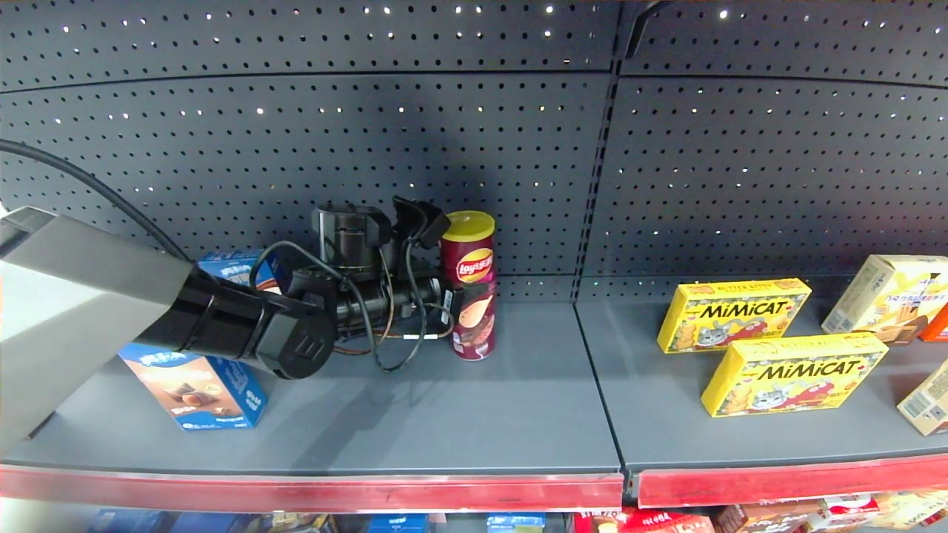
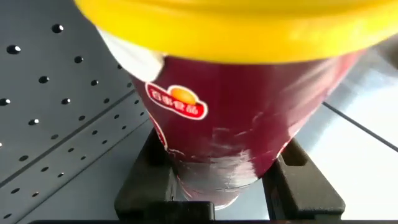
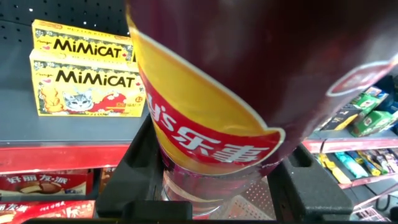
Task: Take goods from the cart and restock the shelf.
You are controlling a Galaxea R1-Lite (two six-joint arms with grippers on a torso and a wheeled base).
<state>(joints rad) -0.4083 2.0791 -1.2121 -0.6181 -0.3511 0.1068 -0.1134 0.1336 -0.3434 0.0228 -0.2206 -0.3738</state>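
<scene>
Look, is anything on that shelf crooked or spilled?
Nothing is spilled. The front yellow box stands on its long edge and skewed, and the front blue box sits turned. The chip can stands upright in the left gripper.

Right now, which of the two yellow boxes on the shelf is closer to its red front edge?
The front yellow box, the one further right. The rear yellow box lies behind it, closer to the pegboard.
</scene>
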